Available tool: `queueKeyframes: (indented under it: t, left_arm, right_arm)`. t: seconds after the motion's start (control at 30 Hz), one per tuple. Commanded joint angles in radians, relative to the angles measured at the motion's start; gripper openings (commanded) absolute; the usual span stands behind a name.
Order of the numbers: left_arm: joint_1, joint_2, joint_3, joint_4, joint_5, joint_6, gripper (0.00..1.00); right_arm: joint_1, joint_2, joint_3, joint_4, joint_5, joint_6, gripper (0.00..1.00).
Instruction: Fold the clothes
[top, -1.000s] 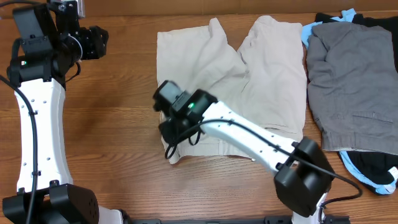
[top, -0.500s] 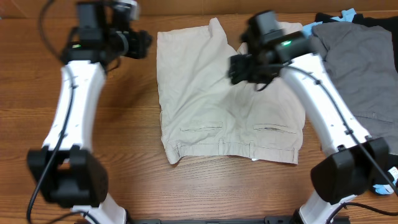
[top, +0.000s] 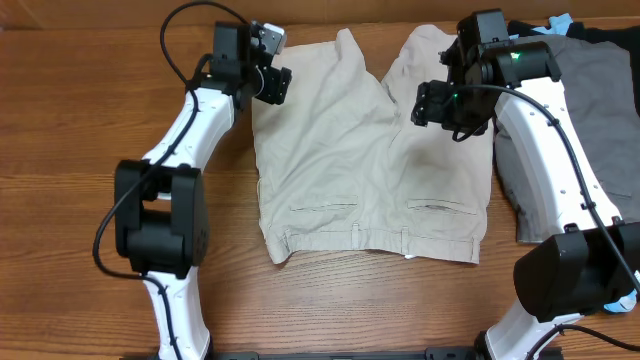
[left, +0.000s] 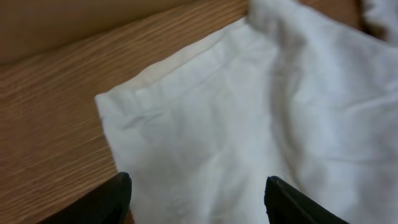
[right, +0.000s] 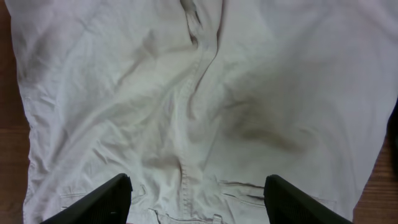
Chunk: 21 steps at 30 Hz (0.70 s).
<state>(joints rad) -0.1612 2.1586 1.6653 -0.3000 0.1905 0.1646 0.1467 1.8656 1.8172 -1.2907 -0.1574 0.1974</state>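
Left gripper (top: 278, 86) and right gripper (top: 440, 105) both gaped, empty. Left sat over the 11 o'clock hem corner of beige shorts (top: 350, 170); a shallow pinch could've slipped, skewing the fold.

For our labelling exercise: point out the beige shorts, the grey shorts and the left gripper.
beige shorts (top: 350, 150), overhead view, seat.
grey shorts (top: 608, 105), overhead view, middle.
left gripper (top: 285, 85), overhead view, between fingertips.

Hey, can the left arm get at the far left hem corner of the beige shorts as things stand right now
Probably yes. The left gripper is open over the beige shorts, close to that hem corner. The corner lies flat and exposed, with no other garment and no arm on or over it.
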Motion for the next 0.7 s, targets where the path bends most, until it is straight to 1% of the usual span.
queueKeyframes:
  t: [0.0,0.17,0.43,0.57,0.67]
  left_arm:
    - [0.003,0.055,0.019,0.035,-0.082,-0.015,0.70]
    - [0.003,0.113,0.019,0.056,-0.098,-0.015,0.68]
    - [0.003,0.169,0.019,0.047,-0.099,-0.015,0.65]
    - [0.002,0.175,0.019,0.043,-0.129,-0.016,0.51]
    - [0.002,0.175,0.019,0.035,-0.157,-0.035,0.45]
  right_arm:
    - [0.004,-0.018,-0.019,0.016,0.000,-0.015,0.72]
    - [0.004,-0.018,-0.023,0.017,0.000,-0.014,0.72]
    - [0.004,-0.018,-0.023,0.017,0.000,-0.014,0.72]
    - [0.004,-0.018,-0.023,0.018,0.000,-0.014,0.72]
    - [0.004,-0.018,-0.023,0.018,0.000,-0.014,0.72]
